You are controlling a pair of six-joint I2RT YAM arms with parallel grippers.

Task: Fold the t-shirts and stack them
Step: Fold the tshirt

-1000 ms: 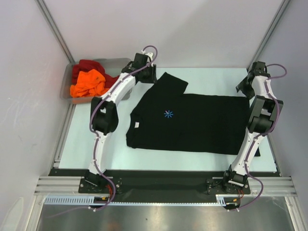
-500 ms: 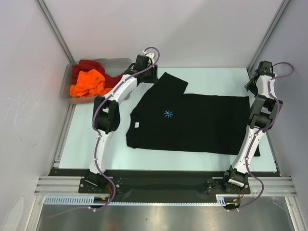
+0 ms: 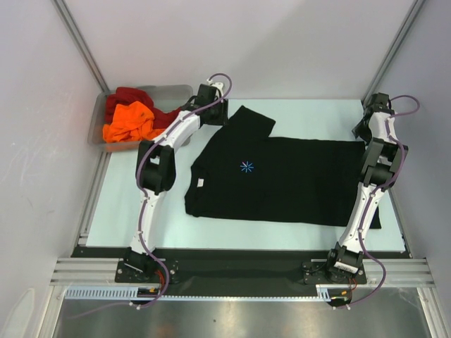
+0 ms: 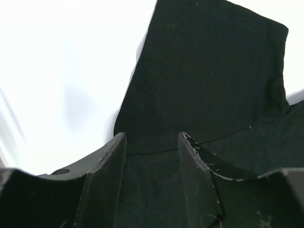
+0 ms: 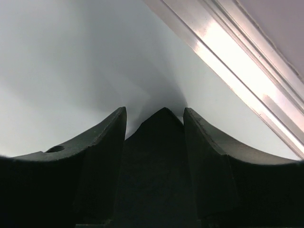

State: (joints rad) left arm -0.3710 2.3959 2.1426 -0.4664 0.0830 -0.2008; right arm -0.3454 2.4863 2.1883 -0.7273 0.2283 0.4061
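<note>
The black t-shirt (image 3: pixel 282 179) lies spread flat on the table, its light-blue starburst (image 3: pixel 246 167) facing up. My left gripper (image 3: pixel 215 117) is open at the shirt's far left, beside the upper sleeve. In the left wrist view its jaws (image 4: pixel 152 138) straddle black cloth (image 4: pixel 213 71) at the sleeve seam. My right gripper (image 3: pixel 362 131) is open at the shirt's far right corner. In the right wrist view the pointed corner of black cloth (image 5: pixel 160 142) lies between its jaws (image 5: pixel 155 112). The orange t-shirt (image 3: pixel 128 121) and dark red t-shirt (image 3: pixel 131 95) lie crumpled in the bin.
The grey bin (image 3: pixel 173 89) stands at the back left corner, just left of my left arm. An aluminium frame rail (image 5: pixel 237 57) runs close along the table's right edge beside my right gripper. Walls enclose the back and sides.
My right gripper swung up toward the back right, then came back down to the shirt's far right corner. My left gripper shifted slightly at the sleeve. The shirt has not moved.
</note>
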